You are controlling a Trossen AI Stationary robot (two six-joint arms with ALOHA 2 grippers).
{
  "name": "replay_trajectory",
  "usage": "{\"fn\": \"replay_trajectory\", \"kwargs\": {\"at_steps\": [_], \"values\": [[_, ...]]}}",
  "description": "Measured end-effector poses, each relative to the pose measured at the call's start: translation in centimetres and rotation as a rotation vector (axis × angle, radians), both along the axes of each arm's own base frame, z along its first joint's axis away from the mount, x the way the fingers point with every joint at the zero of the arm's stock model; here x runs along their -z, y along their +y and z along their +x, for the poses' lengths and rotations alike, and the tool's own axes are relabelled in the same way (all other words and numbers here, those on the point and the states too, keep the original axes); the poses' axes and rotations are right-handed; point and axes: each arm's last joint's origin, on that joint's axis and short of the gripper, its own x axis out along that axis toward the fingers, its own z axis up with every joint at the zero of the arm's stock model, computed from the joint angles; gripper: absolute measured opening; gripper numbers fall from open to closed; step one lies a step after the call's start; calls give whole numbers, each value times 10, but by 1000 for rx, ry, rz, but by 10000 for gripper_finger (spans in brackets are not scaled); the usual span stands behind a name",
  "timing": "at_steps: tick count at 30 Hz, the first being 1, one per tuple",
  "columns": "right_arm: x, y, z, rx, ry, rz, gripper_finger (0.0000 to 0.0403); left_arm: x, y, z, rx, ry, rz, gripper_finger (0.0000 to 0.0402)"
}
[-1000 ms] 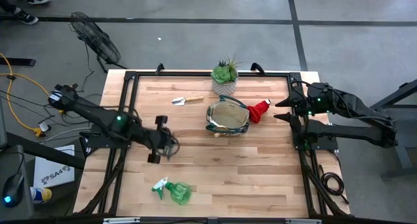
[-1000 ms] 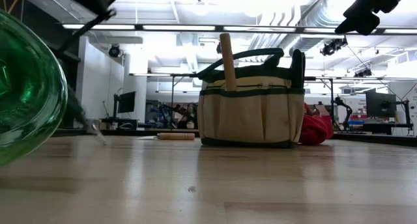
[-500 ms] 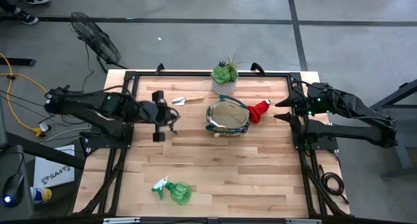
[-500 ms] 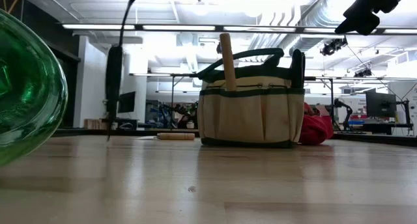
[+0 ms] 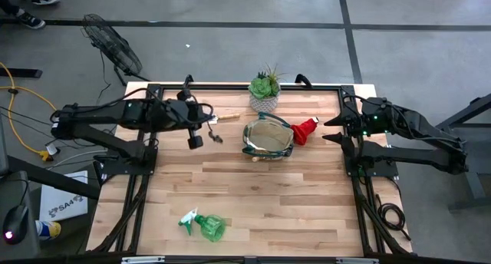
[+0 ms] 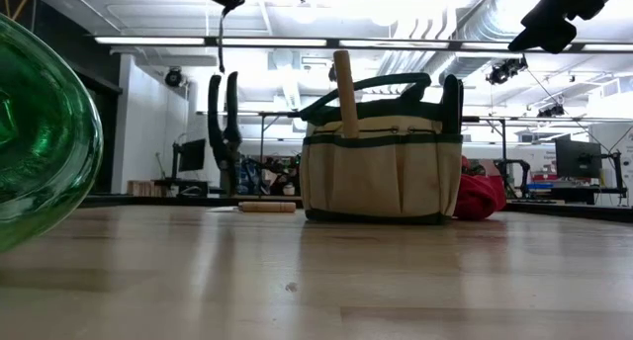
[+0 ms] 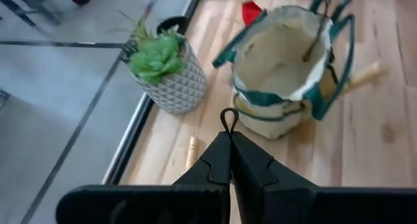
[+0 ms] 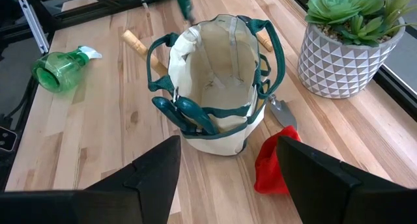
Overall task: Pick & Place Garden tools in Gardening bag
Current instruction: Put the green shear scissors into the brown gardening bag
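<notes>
Wooden table [image 5: 261, 195] below, left gripper [image 5: 201, 131] pinches the stiff pruning shears [image 6: 224, 123] by their loop, dangling loosely at nine o'clock of the soft gardening bag [image 5: 268, 138]; right gripper [image 5: 331, 130] waits, fingers apart.

spray bottle [image 6: 40, 132]: cut off at frame edge | red cone-shaped piece [image 6: 482, 197]: half hidden behind gardening bag [image 6: 381, 162]
</notes>
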Motion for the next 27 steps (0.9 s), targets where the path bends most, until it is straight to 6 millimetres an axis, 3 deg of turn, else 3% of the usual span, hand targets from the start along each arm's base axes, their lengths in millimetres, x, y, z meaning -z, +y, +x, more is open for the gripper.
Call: {"fn": "replay_trajectory", "kwargs": {"at_steps": [10,27], "values": [[0,0,0,0,0,0,244,-9,12,9,81,-51,120,0],[0,0,0,0,0,0,244,-24,15,21,462,-140,374,0]]}}
